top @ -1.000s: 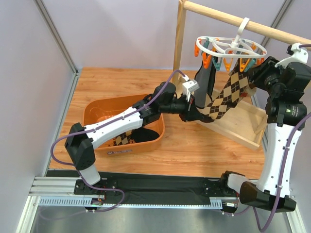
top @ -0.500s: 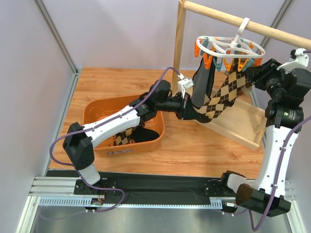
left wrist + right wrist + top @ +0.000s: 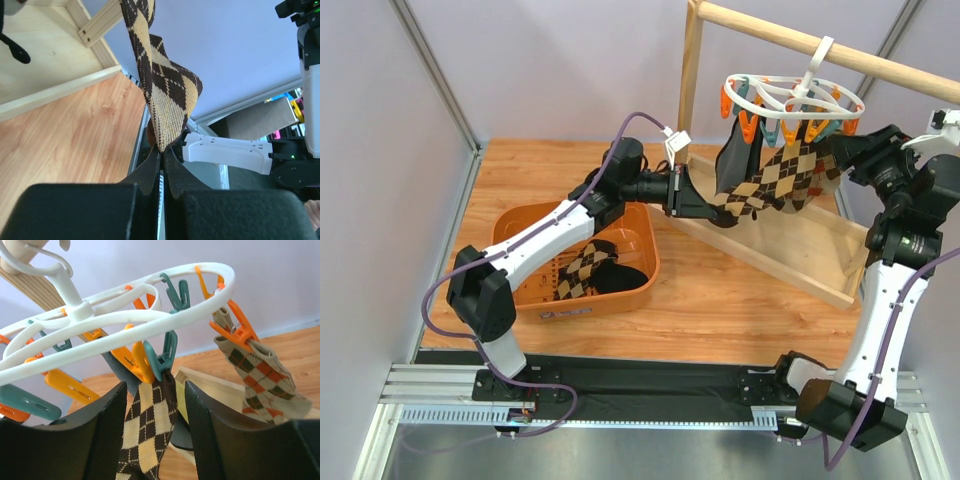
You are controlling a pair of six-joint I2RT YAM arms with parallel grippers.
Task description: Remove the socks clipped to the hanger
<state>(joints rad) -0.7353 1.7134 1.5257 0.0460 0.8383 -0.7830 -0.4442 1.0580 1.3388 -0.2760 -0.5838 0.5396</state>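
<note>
Over the wooden table, left claw pinches an argyle sock; right claw gapes.

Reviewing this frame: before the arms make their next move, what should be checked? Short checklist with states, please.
1. Grip: left tool shut on the argyle sock toe: ok.
2. Release: sock top out of the teal clip: not ok, it looks clipped.
3. Position: right tool open, fingers either side of the sock under that clip: ok.
4. Support: hanger hooked over the wooden rail: ok.
5. Drop spot: orange bin has free room: ok.
</note>
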